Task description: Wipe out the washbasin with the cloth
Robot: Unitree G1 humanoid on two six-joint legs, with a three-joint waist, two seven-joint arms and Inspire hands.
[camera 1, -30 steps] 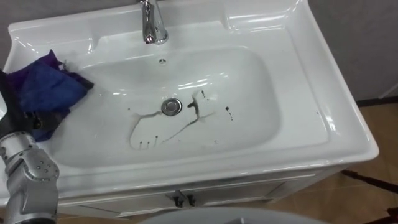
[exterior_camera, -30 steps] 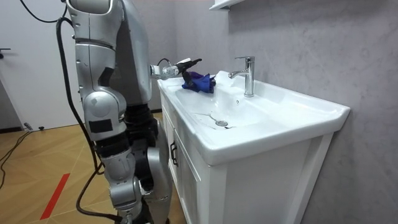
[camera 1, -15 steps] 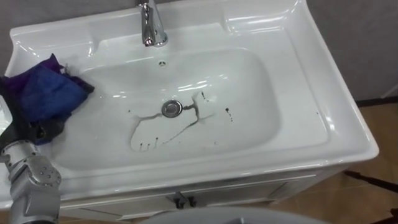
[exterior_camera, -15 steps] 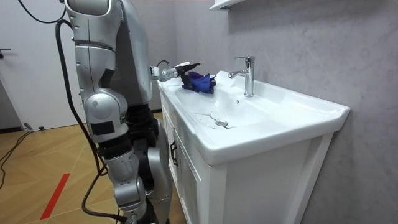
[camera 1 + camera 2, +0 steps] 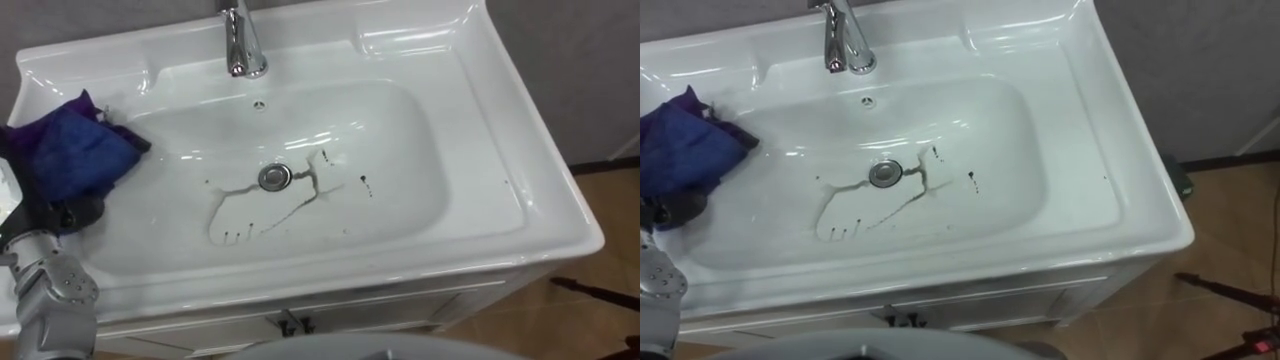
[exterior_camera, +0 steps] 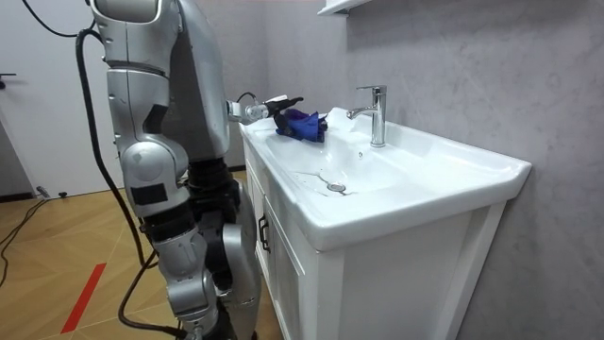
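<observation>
A white basin (image 5: pixel 470 200) has a chrome drain (image 5: pixel 274 177) with thin dark smears (image 5: pixel 250 212) and a few specks around it. A crumpled blue cloth (image 5: pixel 72 155) lies on the basin's left slope, up against the rim. My left hand (image 5: pixel 62 213) is at the cloth's near edge, dark fingers open against the fabric. From the room camera the cloth (image 6: pixel 302 124) sits at the basin's far end with my left hand (image 6: pixel 269 105) on it. The cloth (image 5: pixel 680 148) is well left of the smears (image 5: pixel 855 222).
A chrome tap (image 5: pixel 242 45) stands at the back of the basin, behind the drain. The basin rests on a white cabinet (image 6: pixel 283 274) with dark door handles. I stand at the cabinet's front on a wooden floor (image 6: pixel 66 274). A grey wall is behind the tap.
The left hand has lowered slightly toward the cloth. The view has shifted a little; the smears are unchanged.
</observation>
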